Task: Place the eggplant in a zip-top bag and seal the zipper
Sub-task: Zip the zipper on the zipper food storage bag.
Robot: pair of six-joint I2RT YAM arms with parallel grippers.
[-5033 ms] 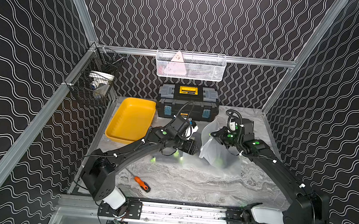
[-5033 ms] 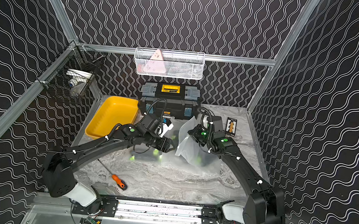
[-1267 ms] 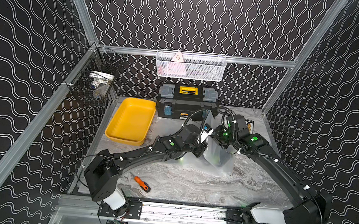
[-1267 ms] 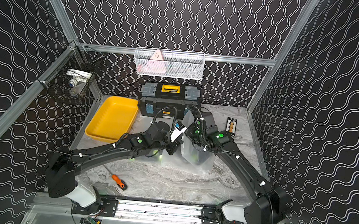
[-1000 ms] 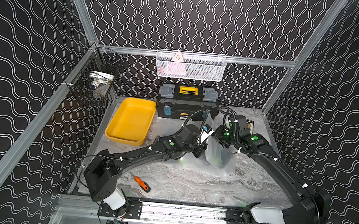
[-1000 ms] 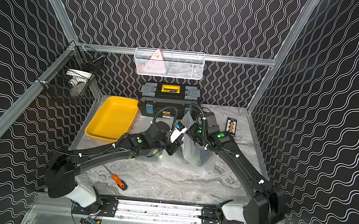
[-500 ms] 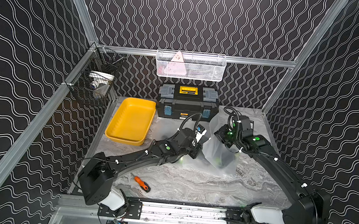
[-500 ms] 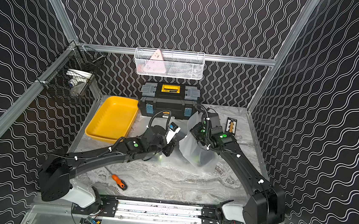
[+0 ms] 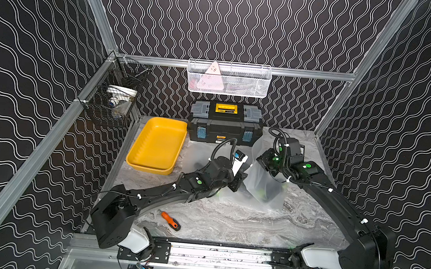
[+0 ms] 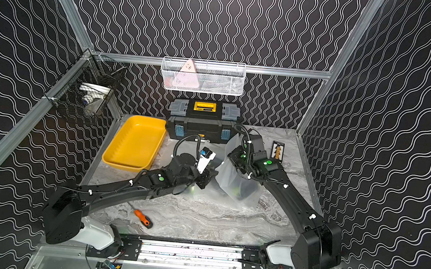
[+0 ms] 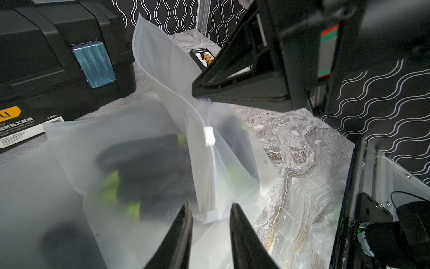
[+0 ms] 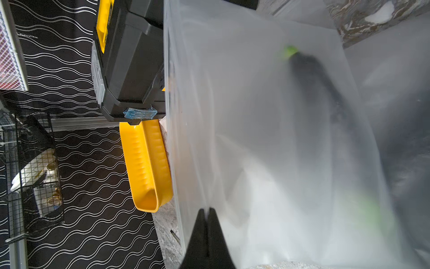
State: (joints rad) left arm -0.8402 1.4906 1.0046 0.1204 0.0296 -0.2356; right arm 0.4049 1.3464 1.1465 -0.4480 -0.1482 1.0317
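Left wrist: eggplant (image 11: 144,160) blurred behind frosted bag (image 11: 232,158); left jaws parted, right jaws clenched on bag rim.

Two arms (image 9: 166,192) (image 9: 331,196) are working; at least two bags (image 9: 261,176) (image 9: 198,152), one tray (image 9: 154,145), one toolbox (image 9: 224,130) and one screwdriver (image 9: 171,220) are sitting on the worktop (image 9: 228,221); two baskets (image 9: 228,81) (image 9: 113,105) are hanging.

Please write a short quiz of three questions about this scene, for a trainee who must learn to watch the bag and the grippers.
1. True or false: the right gripper is shut on the edge of the zip-top bag.
2. Where is the eggplant? A: in the yellow tray. B: inside the bag. C: on the toolbox.
3. Fill in: the left gripper has its jaws ___.
Key: 1 true; 2 B; 3 open.
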